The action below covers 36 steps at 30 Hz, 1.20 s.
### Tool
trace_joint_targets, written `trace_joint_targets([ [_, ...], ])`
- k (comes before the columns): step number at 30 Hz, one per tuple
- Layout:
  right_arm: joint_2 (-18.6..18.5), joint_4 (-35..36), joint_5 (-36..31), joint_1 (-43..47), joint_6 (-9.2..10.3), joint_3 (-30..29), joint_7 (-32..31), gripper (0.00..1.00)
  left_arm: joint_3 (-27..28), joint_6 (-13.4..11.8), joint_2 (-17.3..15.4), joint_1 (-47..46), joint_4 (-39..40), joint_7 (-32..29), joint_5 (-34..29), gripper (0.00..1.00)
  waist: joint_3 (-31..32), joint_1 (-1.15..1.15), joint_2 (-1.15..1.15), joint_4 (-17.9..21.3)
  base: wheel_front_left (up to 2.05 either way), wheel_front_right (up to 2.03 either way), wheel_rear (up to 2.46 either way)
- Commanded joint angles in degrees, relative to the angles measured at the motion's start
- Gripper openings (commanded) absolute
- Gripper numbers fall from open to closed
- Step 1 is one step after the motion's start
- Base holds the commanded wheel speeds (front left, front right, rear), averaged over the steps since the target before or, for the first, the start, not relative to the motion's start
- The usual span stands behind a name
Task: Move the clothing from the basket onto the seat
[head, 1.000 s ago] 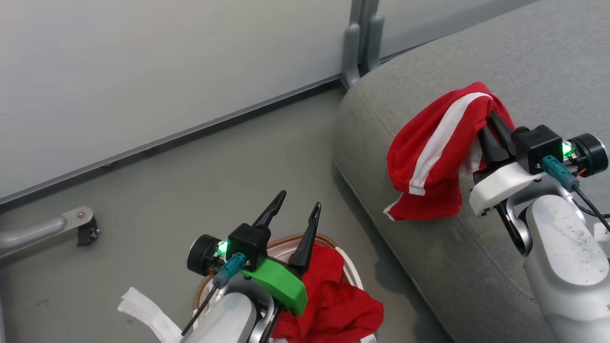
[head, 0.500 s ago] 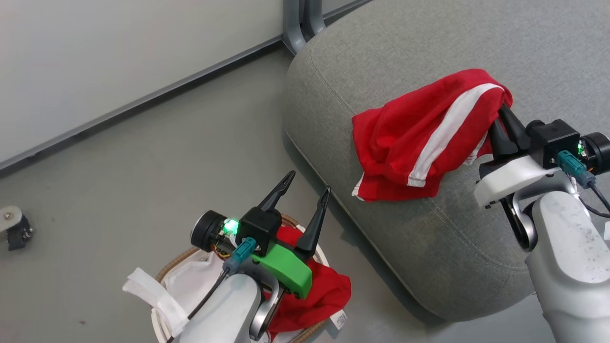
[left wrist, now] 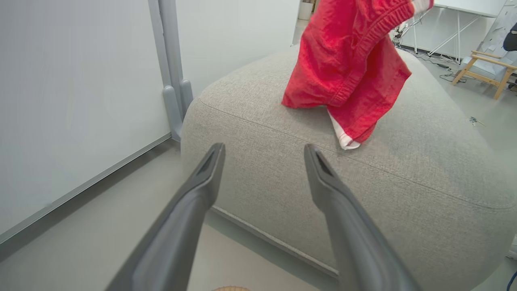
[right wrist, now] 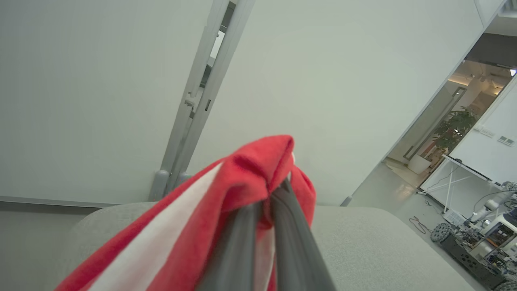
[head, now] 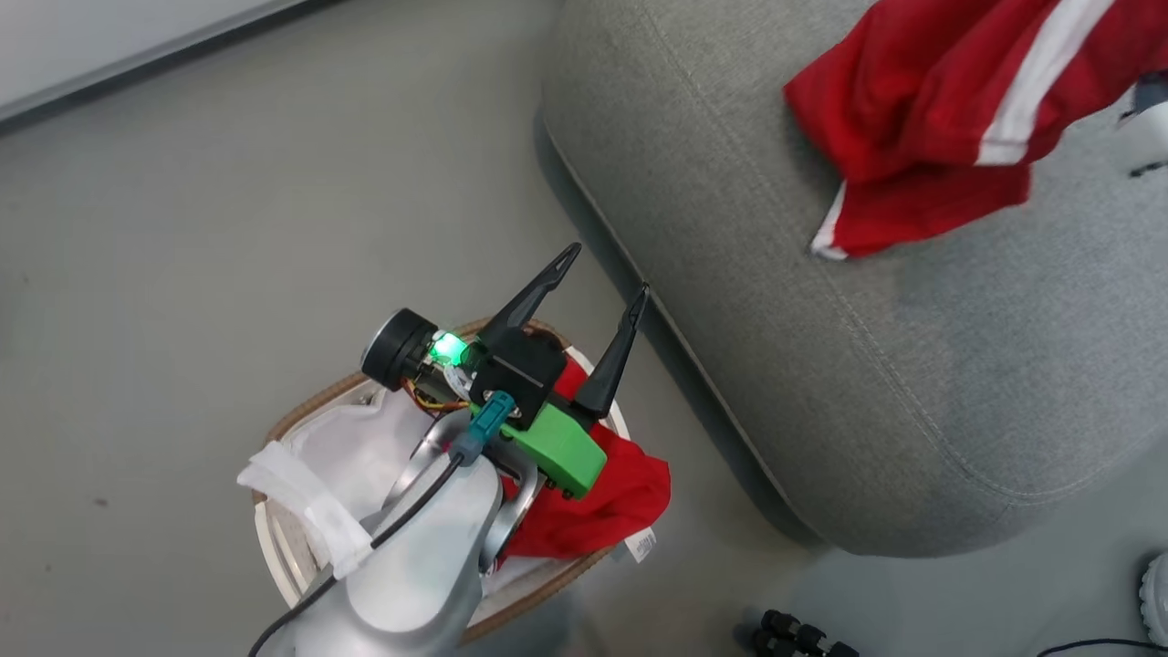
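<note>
Red cloth with a white stripe, the first garment (right wrist: 250,169), is pinched between the closed fingers of the right gripper (right wrist: 271,198) and hangs down from it. Its length and stripe run away below the fingertips toward the sofa (head: 821,383) directly underneath; whether the lower hem already touches the cushion I cannot tell. I judge the next move is to lower and release. The second garment (head: 607,511) lies bunched in the basket (head: 306,411), just under and behind the left gripper (head: 609,268). That gripper's fingers are spread apart and hold nothing, so the left arm is the nearer one. A small white tag (head: 641,546) at this garment's edge is too small to read.
</note>
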State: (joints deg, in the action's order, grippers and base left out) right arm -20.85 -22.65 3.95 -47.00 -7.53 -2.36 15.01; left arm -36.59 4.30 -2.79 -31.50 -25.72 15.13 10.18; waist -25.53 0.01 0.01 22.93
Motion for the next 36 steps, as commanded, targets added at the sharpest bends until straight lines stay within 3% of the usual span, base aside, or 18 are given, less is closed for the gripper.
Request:
trace_joint_targets([
  [1,-1.13,-0.43,-0.03,-1.87,0.08,-1.02,0.27,0.0,0.2,0.25,-0.48,-1.67,-0.01,0.03,-0.67,1.0,-6.75,-0.01,-0.01,-3.78,0.0,0.0,0.0],
  [7,-7.36,-4.14,-0.33,-8.7,0.08,-4.3,0.26,0.0,-0.6,0.41,-0.49,-5.2,-0.1,0.03,-2.79,1.0,-12.67,-0.01,-0.01,-7.4,0.0,0.0,0.0],
  [11,-9.21,-7.66,0.2,-12.87,0.08,-6.26,0.26,0.0,-0.85,-0.1,-0.56,-7.35,0.05,0.03,-4.01,1.0,-16.39,-0.01,-0.01,-9.16,0.0,0.0,0.0],
  [18,-7.17,-14.02,-1.3,-15.94,0.08,-6.24,0.2,0.0,-0.69,-0.89,-0.68,-8.39,0.66,0.03,-4.8,1.0,-19.92,-0.01,-0.01,-10.49,0.0,0.0,0.0],
  [26,-3.36,-18.48,-1.74,-12.42,0.08,-6.66,0.2,0.01,-0.16,-1.42,-0.69,-7.61,1.0,0.03,-4.45,1.0,-20.94,-0.01,-0.01,-10.46,0.0,0.0,0.0],
  [27,-2.93,-18.62,-1.71,-11.97,0.08,-6.7,0.2,0.13,0.01,-1.54,-0.7,-7.47,1.02,0.03,-4.28,1.0,-20.94,-0.01,-0.01,-10.36,0.0,0.0,0.0],
  [30,-2.2,-18.35,-1.94,-10.64,0.08,-6.85,0.2,0.31,0.36,-1.61,-1.01,-6.91,1.21,0.03,-4.07,1.0,-20.74,-0.01,-0.01,-10.09,0.0,0.0,0.0],
  [31,-1.92,-18.05,-1.98,-10.11,0.08,-6.92,0.2,0.47,0.48,-1.61,-1.2,-6.67,1.19,0.03,-3.99,1.0,-20.56,-0.01,-0.01,-9.94,0.0,0.0,0.0],
  [32,-1.73,-17.76,-1.95,-9.67,0.08,-6.93,0.2,0.95,0.58,-1.62,-1.3,-6.44,1.19,0.03,-3.89,1.0,-20.38,-0.01,-0.01,-9.82,0.0,0.0,0.0],
  [33,-1.43,-17.44,-1.98,-9.25,0.08,-6.9,0.2,1.0,0.71,-1.64,-1.44,-6.19,1.18,0.03,-3.8,1.0,-20.08,-0.01,-0.01,-9.62,0.0,0.0,0.0],
  [36,-0.85,-16.15,-2.2,-7.84,0.08,-6.68,0.2,1.0,1.11,-1.83,-1.44,-5.9,1.23,0.03,-3.59,1.0,-19.19,-0.01,-0.01,-9.22,0.0,0.0,0.0],
])
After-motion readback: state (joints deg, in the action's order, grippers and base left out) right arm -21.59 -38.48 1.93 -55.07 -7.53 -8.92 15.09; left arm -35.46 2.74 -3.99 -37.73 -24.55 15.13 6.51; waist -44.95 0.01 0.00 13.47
